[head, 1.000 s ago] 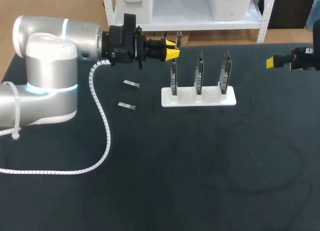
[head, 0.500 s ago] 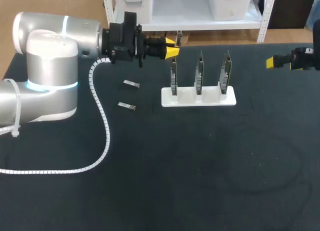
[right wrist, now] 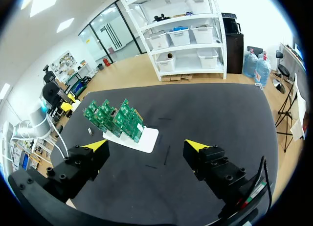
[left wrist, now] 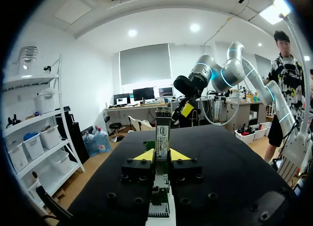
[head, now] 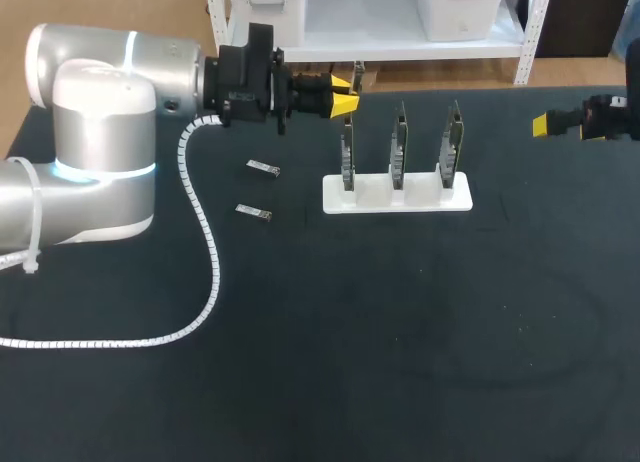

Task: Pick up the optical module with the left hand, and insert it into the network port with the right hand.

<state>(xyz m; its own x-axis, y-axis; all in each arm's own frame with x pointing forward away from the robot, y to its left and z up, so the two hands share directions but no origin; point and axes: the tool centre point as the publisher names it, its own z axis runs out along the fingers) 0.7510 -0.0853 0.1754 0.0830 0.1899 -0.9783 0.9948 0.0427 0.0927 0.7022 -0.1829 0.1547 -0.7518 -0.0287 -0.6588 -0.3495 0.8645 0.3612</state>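
Observation:
My left gripper [head: 346,95] hovers just behind the left end of the board rack, shut on a slim optical module [head: 358,75]. In the left wrist view the module [left wrist: 162,136] sticks out ahead from between the yellow tips of that gripper [left wrist: 162,155]. Three green circuit boards [head: 399,147] with network ports stand upright in a white base [head: 396,196]. Far off at the table's right edge, my right gripper [head: 548,124] is open and holds nothing. Its own view shows the wide-apart fingers [right wrist: 96,146] and the boards [right wrist: 115,119] well ahead.
Two more optical modules lie on the black table left of the rack, one [head: 263,167] farther back and one [head: 254,212] nearer. A white spiral-wrapped cable [head: 207,244] trails from my left arm across the table's left part.
My left arm has shifted slightly back and to the left with the module in its gripper, then held still. The right arm has not moved.

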